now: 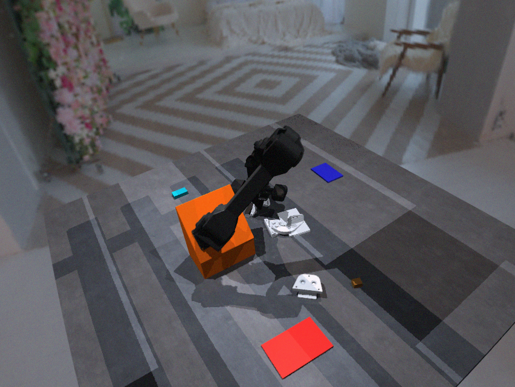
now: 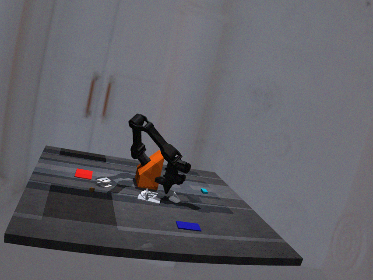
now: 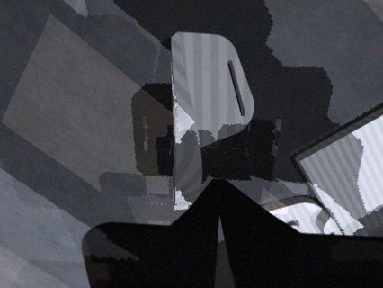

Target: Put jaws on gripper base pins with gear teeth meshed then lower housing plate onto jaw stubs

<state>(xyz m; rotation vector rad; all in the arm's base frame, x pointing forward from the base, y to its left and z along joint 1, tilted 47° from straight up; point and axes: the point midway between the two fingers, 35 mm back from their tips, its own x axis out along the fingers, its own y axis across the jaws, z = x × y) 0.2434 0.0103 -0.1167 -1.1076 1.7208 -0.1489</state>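
Note:
My gripper [image 1: 259,204] [image 2: 166,191] [image 3: 218,185] points down with its fingertips together and nothing seen between them. A loose white jaw [image 1: 252,210] [image 2: 174,197] [image 3: 207,76] with a slot lies on the table by the tips, partly hidden by the arm in the top view. The white gripper base [image 1: 303,227] [image 2: 149,199] [image 3: 342,166] lies beside them; a curved part and an upright flat piece are on it. Whether its gear teeth mesh with anything cannot be told. The white housing plate [image 1: 307,282] [image 2: 103,180] with two round holes lies apart from the base.
The arm is mounted on an orange block [image 1: 245,239] [image 2: 147,177]. A red sheet [image 1: 297,347] [image 2: 83,173] lies beyond the housing plate. A small brown block [image 1: 356,283] [image 2: 91,190], a blue sheet [image 1: 327,172] [image 2: 188,225] and a cyan block [image 1: 180,192] [image 2: 204,190] lie around.

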